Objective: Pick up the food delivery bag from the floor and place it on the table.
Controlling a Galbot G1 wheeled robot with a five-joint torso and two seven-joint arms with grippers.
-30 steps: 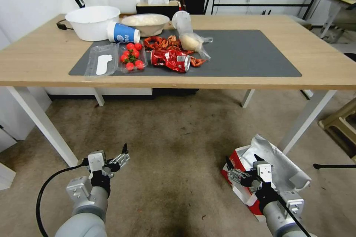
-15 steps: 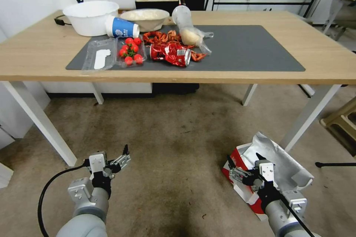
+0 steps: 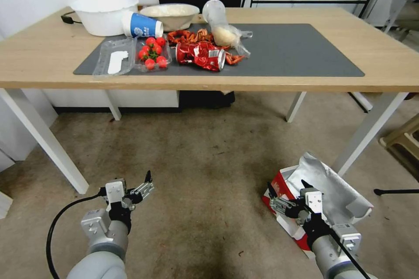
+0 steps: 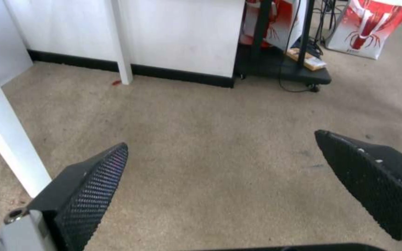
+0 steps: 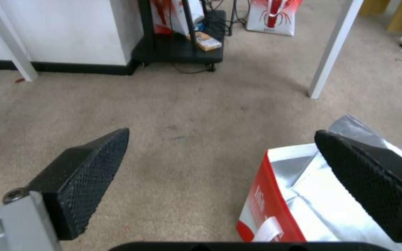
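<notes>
Where stains spread — floor (image 3: 209, 165).

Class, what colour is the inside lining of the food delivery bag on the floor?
Silver foil. The food delivery bag shows its lining best in the right wrist view.

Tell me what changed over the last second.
The head camera tipped or backed off: the table slid up the picture and more floor shows. Nothing was grasped or released. The food delivery bag still stands on the floor; the right gripper and left gripper stay open.
</notes>
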